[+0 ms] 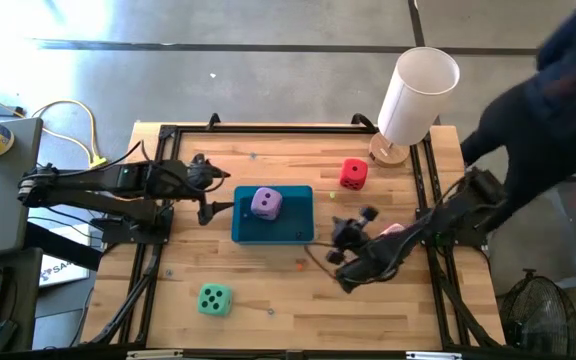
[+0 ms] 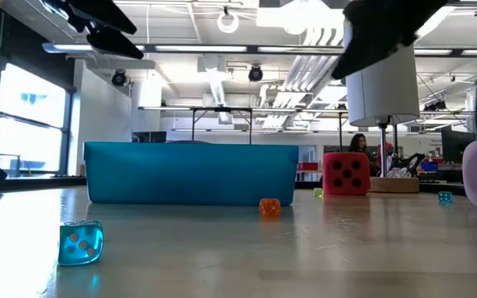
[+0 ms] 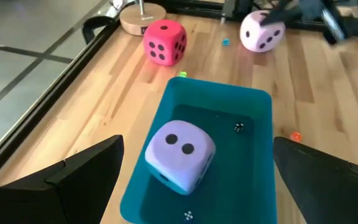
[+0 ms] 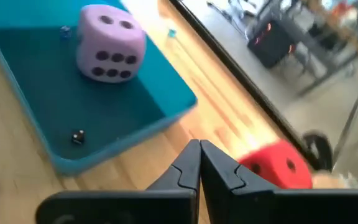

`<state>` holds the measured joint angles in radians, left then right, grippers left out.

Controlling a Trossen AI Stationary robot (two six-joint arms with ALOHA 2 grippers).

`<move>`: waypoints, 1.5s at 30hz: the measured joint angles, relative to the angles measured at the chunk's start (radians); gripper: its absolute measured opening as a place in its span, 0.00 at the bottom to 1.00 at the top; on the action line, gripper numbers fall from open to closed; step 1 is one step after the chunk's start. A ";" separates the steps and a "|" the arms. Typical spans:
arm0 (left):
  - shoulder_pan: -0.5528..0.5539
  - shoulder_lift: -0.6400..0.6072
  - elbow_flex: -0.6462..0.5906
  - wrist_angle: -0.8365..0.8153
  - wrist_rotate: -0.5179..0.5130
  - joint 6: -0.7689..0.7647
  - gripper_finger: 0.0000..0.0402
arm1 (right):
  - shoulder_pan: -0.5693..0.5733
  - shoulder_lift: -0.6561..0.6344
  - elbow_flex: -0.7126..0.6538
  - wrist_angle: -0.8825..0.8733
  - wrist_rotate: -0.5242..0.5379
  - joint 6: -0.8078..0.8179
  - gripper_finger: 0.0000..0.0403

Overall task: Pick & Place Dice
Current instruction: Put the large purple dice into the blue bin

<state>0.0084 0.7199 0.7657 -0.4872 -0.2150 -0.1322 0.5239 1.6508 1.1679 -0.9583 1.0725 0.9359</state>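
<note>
Your right gripper (image 4: pixel 199 163) is sitting with its jaws pressed together on nothing, hovering over the table just off the teal tray's (image 1: pixel 300 232) right side. Your left gripper (image 1: pixel 211 190) is holding its jaws wide apart, also empty, just beyond the tray's left edge.

The relation that matters next, as I judge it: the pink die (image 3: pixel 261 32) is lying well below your right arm, behind the gripper's fingers, so in the high view the arm is hiding most of it. The right arm is clearly the nearer one, and it would need to open before closing on that die. The red die (image 1: pixel 353 174) is waiting at about twelve o'clock from the right gripper, near the white cylinder (image 1: pixel 418 95) on its wooden base. Being cubes, the dice are offering no long axis to line up with.

Counting the soft dice, you are working with four: one lilac die (image 1: pixel 266 203) already resting in the tray, and one red, one pink and one mint green die (image 1: pixel 214 299) on the table, the green at about seven o'clock from the tray, well apart from both grippers. Several tiny dice are also scattered about.
</note>
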 joint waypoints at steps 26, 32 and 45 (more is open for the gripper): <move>-0.005 -0.051 -0.084 0.113 0.004 0.004 1.00 | 0.226 -0.147 -0.158 -0.393 0.079 0.821 0.01; -0.005 -0.051 -0.084 0.104 0.005 0.004 1.00 | 0.193 -0.147 -0.160 -0.363 0.078 0.787 0.12; -0.005 -0.051 -0.083 0.103 0.007 0.004 1.00 | 0.150 -0.147 -0.132 -0.315 0.097 0.707 0.75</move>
<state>0.0032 0.6693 0.6823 -0.3840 -0.2081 -0.1284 0.6737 1.5040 1.0355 -1.2737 1.1692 1.6428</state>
